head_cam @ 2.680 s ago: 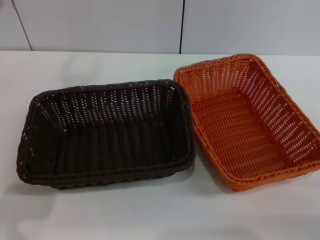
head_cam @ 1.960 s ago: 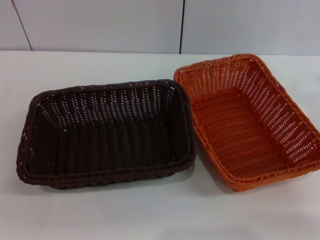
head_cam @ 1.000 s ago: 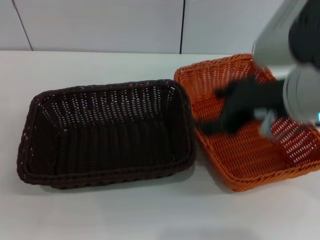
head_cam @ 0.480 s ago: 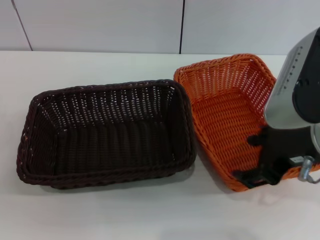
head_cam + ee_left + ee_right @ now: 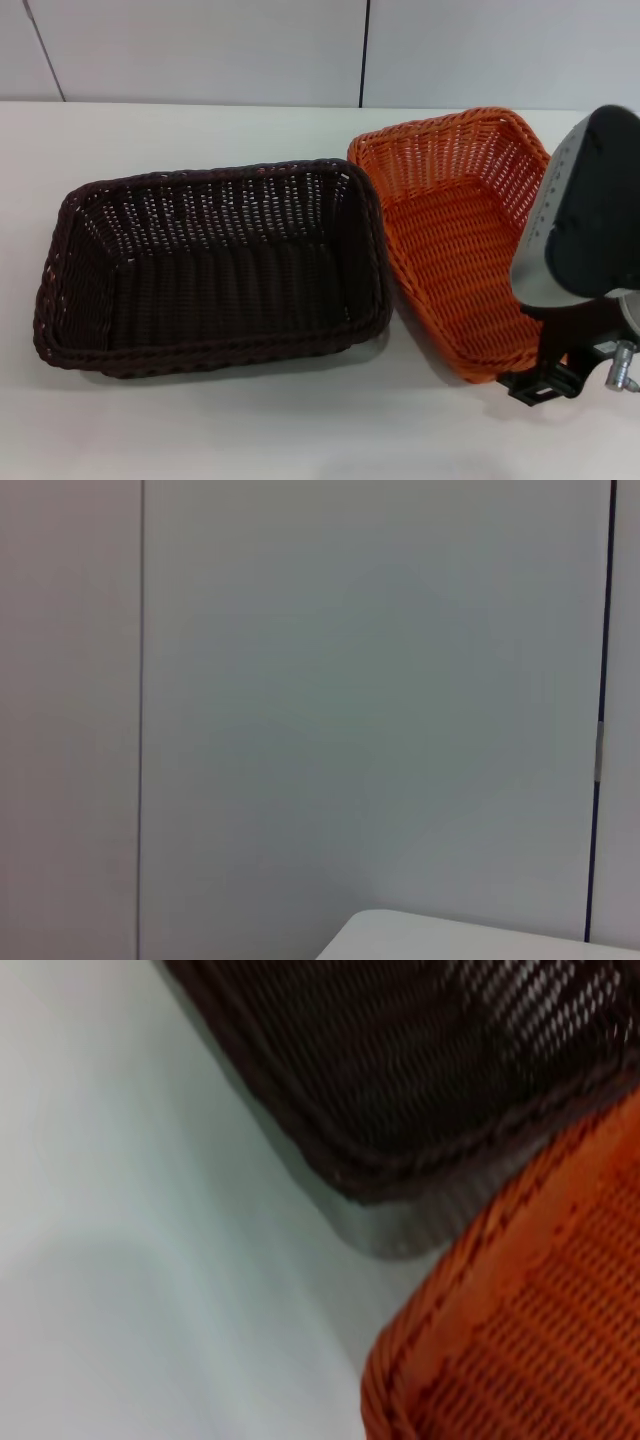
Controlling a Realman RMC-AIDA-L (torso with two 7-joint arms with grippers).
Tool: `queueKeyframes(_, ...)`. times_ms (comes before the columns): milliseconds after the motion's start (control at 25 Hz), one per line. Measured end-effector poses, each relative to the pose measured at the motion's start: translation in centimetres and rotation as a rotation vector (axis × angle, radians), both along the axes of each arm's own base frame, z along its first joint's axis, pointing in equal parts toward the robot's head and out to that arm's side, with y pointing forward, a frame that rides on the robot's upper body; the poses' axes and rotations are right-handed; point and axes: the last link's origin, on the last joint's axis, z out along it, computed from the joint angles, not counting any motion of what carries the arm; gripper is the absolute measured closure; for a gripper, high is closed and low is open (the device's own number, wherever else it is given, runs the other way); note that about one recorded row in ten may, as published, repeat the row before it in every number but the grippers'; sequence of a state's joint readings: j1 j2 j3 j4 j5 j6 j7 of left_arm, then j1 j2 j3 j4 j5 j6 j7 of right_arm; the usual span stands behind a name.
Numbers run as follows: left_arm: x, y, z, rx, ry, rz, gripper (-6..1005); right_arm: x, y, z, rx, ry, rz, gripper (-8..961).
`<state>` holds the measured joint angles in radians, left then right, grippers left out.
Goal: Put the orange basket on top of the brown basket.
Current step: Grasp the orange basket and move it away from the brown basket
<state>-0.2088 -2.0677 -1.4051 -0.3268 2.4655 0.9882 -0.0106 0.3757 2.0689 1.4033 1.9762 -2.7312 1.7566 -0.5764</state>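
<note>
Head view: orange basket [image 5: 455,240] beside brown basket [image 5: 210,265] on the white table [image 5: 250,430]; our right gripper [image 5: 545,383] at its near corner, jaws open. Right wrist view also shows both rims nearly touching. No legible writing.

White table [image 5: 250,420] before pale panelled wall [image 5: 200,50].

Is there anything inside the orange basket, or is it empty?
Empty, as far as shows. The orange basket shows only bare woven floor; the right arm hides its near right corner. It sits upright on the table.
</note>
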Motion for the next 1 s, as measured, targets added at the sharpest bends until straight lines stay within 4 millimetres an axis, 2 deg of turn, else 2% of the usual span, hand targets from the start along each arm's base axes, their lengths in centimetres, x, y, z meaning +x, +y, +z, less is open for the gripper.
queueKeyframes(240,-0.1,0.1,0.0,-0.002,-0.005,0.006,201,0.6,0.6,-0.7,-0.013,-0.020,-0.025,193)
queueKeyframes(600,-0.4,-0.1,-0.1,-0.009,0.000,0.018,201,2.5,2.0,-2.8,-0.047,-0.045,-0.092,196)
queueKeyframes(800,-0.6,-0.2,0.0,-0.010,0.003,0.027,201,3.0,2.8,-2.5,0.007,-0.069,-0.095,198)
queueKeyframes(1000,-1.1,-0.4,0.2,-0.004,0.005,0.049,201,3.2,3.2,-2.5,0.019,-0.085,-0.097,309)
